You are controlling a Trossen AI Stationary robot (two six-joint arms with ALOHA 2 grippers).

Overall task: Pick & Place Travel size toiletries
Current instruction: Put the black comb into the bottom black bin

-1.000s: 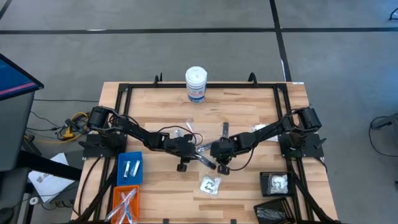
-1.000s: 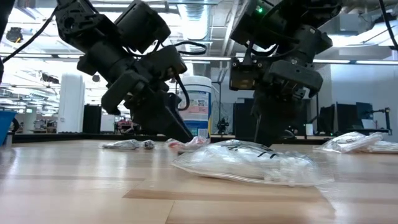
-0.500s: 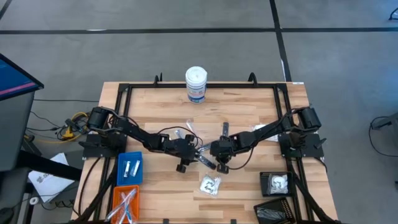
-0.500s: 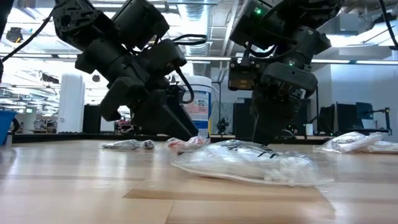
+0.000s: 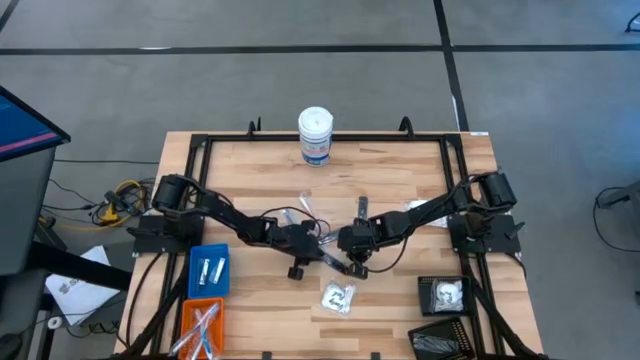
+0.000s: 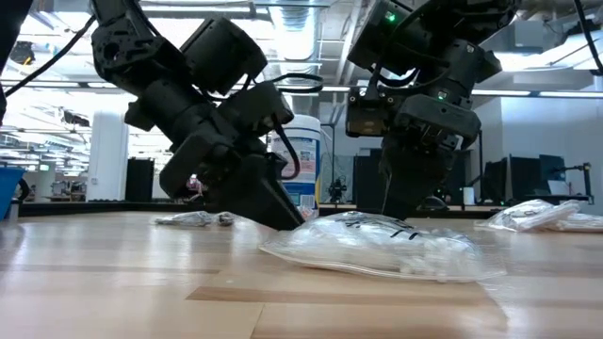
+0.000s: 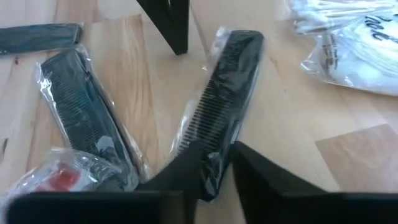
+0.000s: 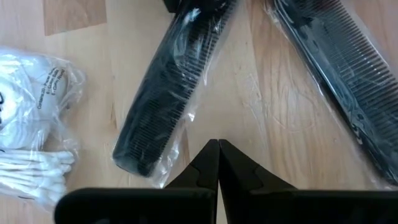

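While the right gripper [image 8: 217, 163] hovers pinched closed near mid-table, the left gripper [image 7: 214, 168] is closing on one end of a wrapped black comb [image 7: 221, 99] lying flat on the table [image 5: 400, 170], beside a second comb [image 7: 81, 109].

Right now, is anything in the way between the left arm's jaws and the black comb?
Nothing visible is. The left gripper already has its jaws either side of the near end of the wrapped black comb. Only the comb's own clear wrapper lies between.
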